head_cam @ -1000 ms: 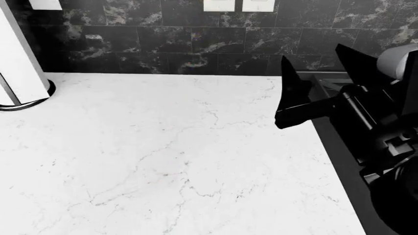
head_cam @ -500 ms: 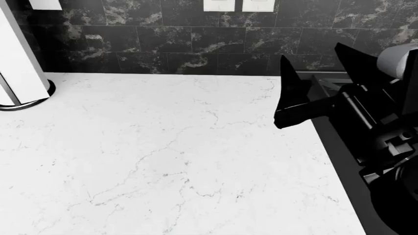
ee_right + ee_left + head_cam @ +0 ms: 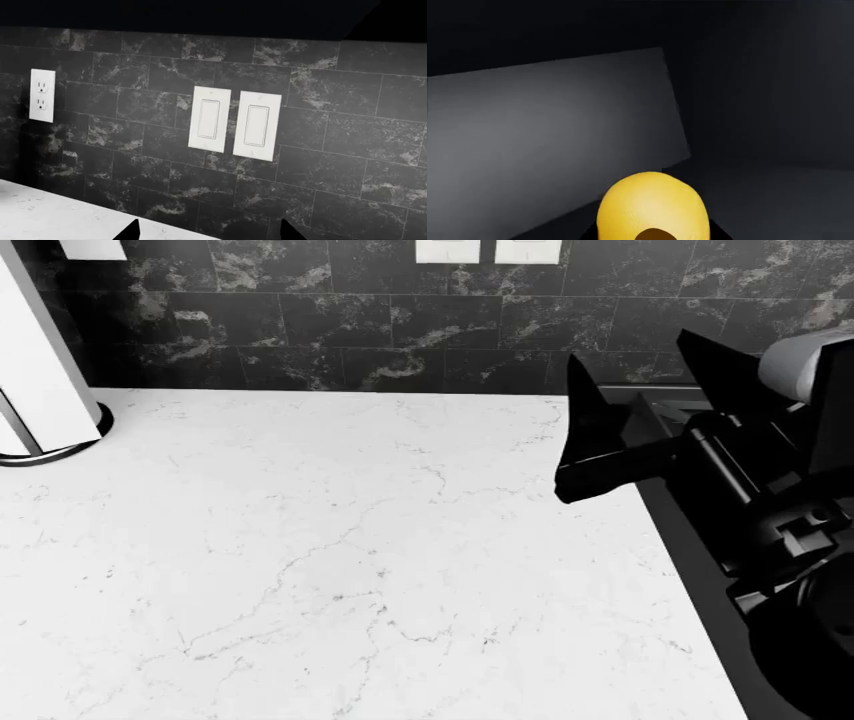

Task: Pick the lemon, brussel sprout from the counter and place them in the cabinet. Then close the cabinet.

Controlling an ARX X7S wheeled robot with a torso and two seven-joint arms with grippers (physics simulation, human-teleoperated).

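The lemon (image 3: pixel 652 206) sits at the left pincer's camera inside a dark grey enclosure, probably the cabinet; whether that pincer clamps it, I cannot tell. The white marble surface (image 3: pixel 320 560) lies bare. The right pincer (image 3: pixel 641 410), fingers apart, hovers over its right edge.

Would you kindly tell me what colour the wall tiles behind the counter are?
Black tiles with grey-white marbling, clearest in the right wrist view.
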